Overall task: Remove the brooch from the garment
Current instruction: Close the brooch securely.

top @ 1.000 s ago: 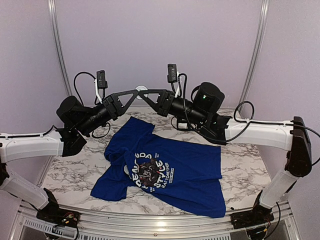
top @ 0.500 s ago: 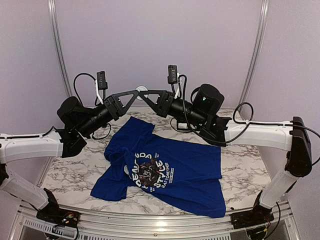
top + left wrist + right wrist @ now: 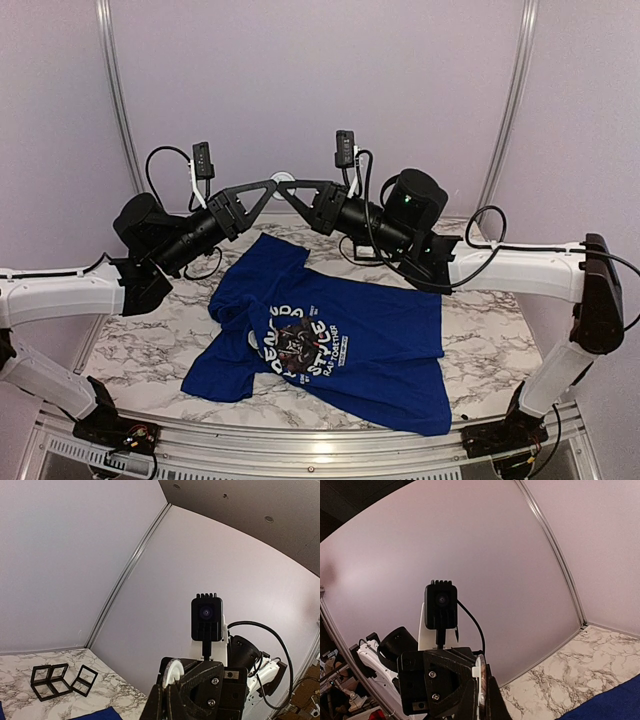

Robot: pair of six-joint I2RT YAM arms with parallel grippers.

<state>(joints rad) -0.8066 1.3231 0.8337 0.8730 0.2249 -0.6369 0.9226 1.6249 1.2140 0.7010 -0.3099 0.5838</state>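
Observation:
The garment [image 3: 370,340], a royal-blue T-shirt with a panda print, lies spread on the marble table [image 3: 150,340]. High above its collar my left gripper [image 3: 272,185] and right gripper [image 3: 294,185] meet tip to tip. Both are shut on the brooch [image 3: 283,179], a small white round disc held clear of the shirt. In the left wrist view the brooch [image 3: 174,672] rises edge-on from my left gripper [image 3: 168,700], with the other gripper facing it. The right wrist view shows the brooch [image 3: 480,679] pinched in my right gripper [image 3: 481,705]. Blue cloth shows low in both wrist views [image 3: 97,715] [image 3: 615,702].
Black wire-frame cubes [image 3: 60,680] stand on the marble near the back wall. Metal frame posts [image 3: 118,100] [image 3: 510,100] rise at both back corners. The table's front rail [image 3: 300,445] runs between the arm bases.

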